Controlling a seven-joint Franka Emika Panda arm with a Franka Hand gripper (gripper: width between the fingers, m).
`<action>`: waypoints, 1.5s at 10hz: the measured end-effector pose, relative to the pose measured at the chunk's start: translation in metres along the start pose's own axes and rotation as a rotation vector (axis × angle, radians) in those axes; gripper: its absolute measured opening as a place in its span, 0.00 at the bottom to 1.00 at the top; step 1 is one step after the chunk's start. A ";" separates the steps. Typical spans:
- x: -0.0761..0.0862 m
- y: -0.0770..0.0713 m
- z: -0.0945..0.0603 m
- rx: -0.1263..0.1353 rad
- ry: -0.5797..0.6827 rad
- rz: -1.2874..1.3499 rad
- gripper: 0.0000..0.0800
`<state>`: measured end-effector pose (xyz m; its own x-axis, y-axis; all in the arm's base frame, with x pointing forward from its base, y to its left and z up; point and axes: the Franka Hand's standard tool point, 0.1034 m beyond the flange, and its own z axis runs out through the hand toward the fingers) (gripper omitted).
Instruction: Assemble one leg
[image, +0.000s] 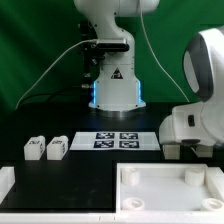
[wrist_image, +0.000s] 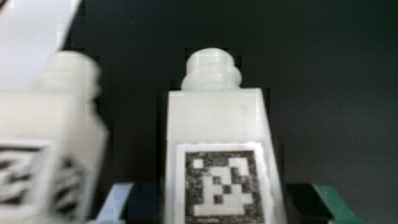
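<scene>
1. At the exterior view's left, two stubby white plastic spare legs (image: 35, 148) (image: 57, 148), each with a black-and-white square tag, lie side by side on the black table (image: 85, 190). They are well apart from the arm, so we leave them alone.
2. Near the middle lies the thin flat white marker board (image: 120, 140). We would carry nothing low across it.
3. Right of centre in the foreground sits the large square white tabletop with raised rim (image: 165, 166). We judge this is where the leg must end up.
4. At the right, the bulky white robot arm (image: 205, 85) bends down over the table. The exterior view does not show what lies under its hand.
5. In the wrist view the gripper (wrist_image: 222, 207) straddles the leg (wrist_image: 222, 130), a white block with a rounded stud and a tag. The dark fingers (wrist_image: 125, 203) are closed on either side, gripping the leg.
6. A neighbouring leg (wrist_image: 54, 150) lies just beside it. We should keep the grip square on the flat sides so the leg does not twist, then lift straight up before travelling, sparing that neighbour.
</scene>
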<state>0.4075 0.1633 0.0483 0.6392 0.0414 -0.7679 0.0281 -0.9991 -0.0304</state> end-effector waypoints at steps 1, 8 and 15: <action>-0.005 0.006 -0.032 -0.005 0.117 -0.021 0.36; -0.018 0.022 -0.108 -0.008 0.773 -0.118 0.36; 0.005 0.041 -0.182 0.003 1.421 -0.159 0.36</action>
<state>0.5522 0.1225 0.1597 0.8433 0.1162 0.5248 0.1705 -0.9838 -0.0561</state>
